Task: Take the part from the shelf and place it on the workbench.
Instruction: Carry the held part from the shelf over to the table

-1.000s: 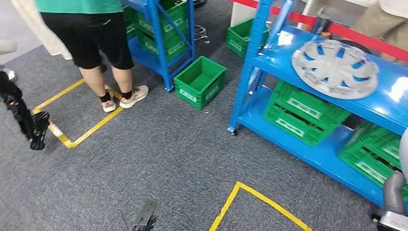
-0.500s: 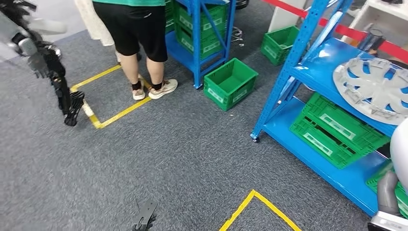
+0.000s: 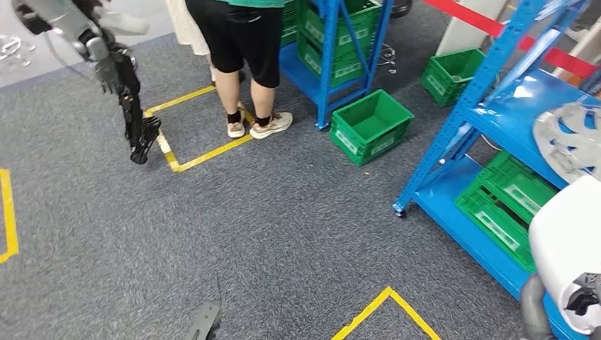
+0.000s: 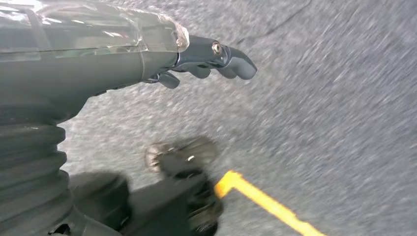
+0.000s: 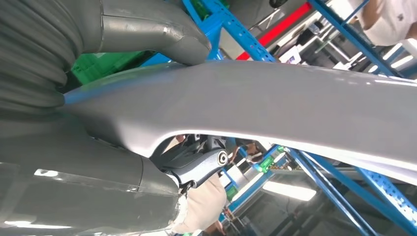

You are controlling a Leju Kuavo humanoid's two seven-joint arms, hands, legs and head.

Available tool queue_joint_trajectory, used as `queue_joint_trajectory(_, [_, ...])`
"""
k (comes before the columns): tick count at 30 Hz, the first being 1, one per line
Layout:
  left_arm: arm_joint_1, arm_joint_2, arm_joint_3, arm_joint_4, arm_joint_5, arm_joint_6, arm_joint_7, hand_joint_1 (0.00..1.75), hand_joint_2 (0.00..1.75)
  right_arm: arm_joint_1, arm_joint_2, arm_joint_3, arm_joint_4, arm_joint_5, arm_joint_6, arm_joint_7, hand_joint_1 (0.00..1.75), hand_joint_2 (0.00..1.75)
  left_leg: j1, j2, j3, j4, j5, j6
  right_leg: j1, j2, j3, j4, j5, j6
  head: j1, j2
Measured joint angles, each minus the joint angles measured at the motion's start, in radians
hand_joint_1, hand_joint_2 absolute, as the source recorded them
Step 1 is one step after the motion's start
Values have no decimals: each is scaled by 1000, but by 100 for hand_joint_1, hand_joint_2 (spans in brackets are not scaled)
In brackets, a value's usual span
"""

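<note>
My right hand (image 5: 193,165) grips a large pale grey curved part (image 5: 275,98), thumb (image 5: 147,29) over one face and dark fingers under the other. In the head view this part (image 3: 567,241) sits at the lower right edge above my right arm (image 3: 533,319). My left hand (image 3: 142,138) is out of the head view, over the grey carpet. In the left wrist view its fingers (image 4: 216,54) are stretched out and hold nothing. A grey wheel cover (image 3: 570,142) lies on the blue shelf (image 3: 496,92) at the right.
A person (image 3: 244,42) in black shorts stands by a second blue rack (image 3: 333,49). A green crate (image 3: 371,126) sits on the floor between the racks, and more green crates (image 3: 507,205) fill the right shelf's lower level. Yellow tape (image 3: 386,301) marks the carpet.
The camera has turned left: shelf, crates and person have slid right in the picture. Another robot's arm at the upper left has slid right too. The part stays in my right hand.
</note>
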Motion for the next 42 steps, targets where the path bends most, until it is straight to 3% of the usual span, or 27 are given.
queue_joint_trajectory(2, [-5, 4, 1, 0, -13, -2, 13, 0, 175, -31, -2, 16, 3, 52, 1, 63, 175, 175, 0, -24, -5, -1, 6, 18, -3, -9, 0, 4, -5, 8, 2, 0])
queue_joint_trajectory(4, [-6, 4, -2, 0, -47, -3, 42, 0, 175, -33, -5, 27, -5, 106, 1, 121, 175, 175, 2, -51, -9, -3, 13, 30, -9, 25, -13, 43, -41, 17, 4, 0])
queue_joint_trajectory(6, [-5, -1, -8, 0, -83, -4, 67, 0, 175, -10, -8, 33, -24, 132, 1, 155, 175, 175, 3, -81, -14, -3, 18, 39, -11, 71, -58, 155, -111, 23, 7, 0])
queue_joint_trajectory(8, [1, -6, -15, 0, -101, -5, 82, 0, 175, 6, -10, 37, -39, 121, 1, 160, 175, 175, 1, -111, -19, -3, 22, 45, -11, 86, -107, 263, -153, 22, 8, 0])
queue_joint_trajectory(9, [5, -8, -18, 0, -103, -4, 87, 0, 175, 10, -11, 38, -42, 109, 1, 152, 175, 175, 0, -125, -19, -3, 24, 46, -11, 89, -113, 275, -146, 18, 8, 0])
queue_joint_trajectory(10, [9, -8, -22, 0, -101, -4, 91, 0, 175, 10, -13, 40, -44, 95, 1, 141, 175, 175, -2, -138, -19, -3, 25, 46, -11, 93, -101, 246, -117, 13, 8, 0])
queue_joint_trajectory(13, [9, -12, -27, 0, -87, -4, 93, 0, 175, -20, -26, 46, -46, 56, 1, 124, 175, 175, -4, -169, -20, -3, 32, 41, -8, 139, -21, 62, -16, -10, 8, 0])
queue_joint_trajectory(15, [-3, -17, -27, 0, -77, -4, 94, 0, 175, -65, -38, 52, -45, 31, 2, 132, 175, 175, -1, -183, -30, -2, 41, 30, -5, 160, -4, 10, -3, -17, 7, 0])
queue_joint_trajectory(17, [-13, -23, -27, -1, -71, -3, 99, 0, 175, -101, -49, 57, -43, 14, 2, 141, 175, 175, 3, -195, -39, -4, 50, 18, -2, 150, -6, 4, 2, -18, 7, 0])
queue_joint_trajectory(18, [-15, -24, -26, -2, -68, -3, 102, 0, 175, -113, -52, 59, -41, 10, 2, 143, 175, 175, 3, -193, -40, -3, 51, 15, -4, 142, -5, -2, 7, -19, 7, 0])
queue_joint_trajectory(19, [-17, -25, -26, -2, -67, -3, 104, 0, 175, -124, -54, 62, -40, 7, 2, 144, 175, 175, 0, -172, -44, 4, 44, 12, -6, 134, -3, -9, 13, -21, 6, 0])
queue_joint_trajectory(21, [-22, -27, -26, -2, -64, -3, 105, 0, 175, -141, -58, 66, -37, 6, 3, 144, 175, 175, -2, -114, -72, 63, -2, 5, -9, 112, -1, -23, 24, -25, 1, 0])
queue_joint_trajectory(22, [-25, -28, -26, -2, -64, -4, 105, 0, 175, -146, -58, 68, -36, 6, 3, 144, 175, 175, 0, -91, -98, 119, -38, -1, -9, 100, -2, -24, 26, -27, -2, 0])
queue_joint_trajectory(24, [-29, -29, -26, -2, -63, -4, 105, 0, 175, -148, -60, 74, -33, 5, 4, 143, 175, 175, 7, -86, -147, 233, -93, -12, -9, 73, -7, -23, 27, -27, -3, 0])
queue_joint_trajectory(25, [-30, -30, -26, -2, -62, -4, 105, 0, 175, -150, -61, 78, -31, 4, 4, 142, 175, 175, 10, -88, -154, 258, -98, -16, -9, 59, -9, -21, 27, -27, -3, 0])
queue_joint_trajectory(26, [-29, -30, -26, -2, -61, -4, 106, 0, 175, -153, -61, 81, -28, 1, 4, 139, 175, 175, 12, -86, -139, 244, -83, -20, -10, 46, -10, -19, 26, -25, -3, 0])
queue_joint_trajectory(27, [-29, -30, -26, -1, -60, -4, 108, 0, 175, -155, -61, 83, -26, -4, 4, 135, 175, 175, 14, -79, -106, 194, -55, -23, -11, 34, -9, -16, 24, -22, -3, 0])
queue_joint_trajectory(28, [-29, -30, -26, -1, -59, -4, 110, 0, 175, -158, -61, 85, -25, -10, 4, 128, 175, 175, 14, -54, -64, 126, -30, -26, -12, 23, -9, -11, 20, -16, -3, 0])
queue_joint_trajectory(30, [-30, -29, -26, -1, -55, -2, 113, 0, 175, -162, -60, 88, -21, -23, 4, 110, 175, 175, 10, -9, -6, 24, -3, -16, -7, 7, -10, 0, 12, -4, -4, 0])
queue_joint_trajectory(31, [-29, -29, -26, -1, -52, -1, 112, 0, 175, -164, -60, 91, -19, -30, 4, 99, 175, 175, 6, 3, 2, 4, -4, -6, -5, -1, -10, 3, 9, 1, -3, 0])
queue_joint_trajectory(33, [-27, -28, -26, -1, -41, 5, 106, 0, 175, -171, -58, 96, -13, -44, 4, 75, 175, 175, 2, -15, -2, 2, -1, 13, -5, -18, -9, 3, 8, 7, 0, 0])
queue_joint_trajectory(35, [-26, -26, -26, 0, -29, 11, 101, 0, 175, -177, -56, 102, -7, -54, 4, 58, 175, 175, 4, -37, -5, -1, 4, 26, -10, 7, -15, 26, -17, 15, 2, 0])
queue_joint_trajectory(37, [-27, -23, -25, 0, -23, 15, 97, 0, 175, -179, -56, 105, -1, -59, 4, 51, 175, 175, 5, -61, -6, -2, 8, 35, -14, 62, -53, 125, -82, 21, 6, 0])
queue_joint_trajectory(39, [-27, -21, -25, 0, -22, 15, 96, 0, 175, -179, -55, 108, 4, -62, 4, 50, 175, 175, 2, -85, -9, -2, 11, 41, -14, 85, -114, 261, -142, 18, 8, 0])
queue_joint_trajectory(40, [-26, -20, -25, 0, -21, 15, 96, 0, 175, -179, -54, 110, 8, -62, 4, 49, 175, 175, -1, -98, -11, -2, 13, 43, -13, 88, -132, 298, -149, 15, 8, 0])
queue_joint_trajectory(41, [-26, -19, -25, 0, -20, 15, 96, 0, 175, -180, -54, 113, 11, -63, 4, 49, 175, 175, -3, -111, -11, -2, 14, 44, -13, 89, -136, 300, -134, 10, 8, 0])
queue_joint_trajectory(42, [-25, -18, -24, 0, -17, 15, 95, 0, 175, -181, -53, 115, 14, -67, 4, 48, 175, 175, -5, -124, -10, -1, 15, 45, -12, 94, -120, 260, -100, 3, 8, 0])
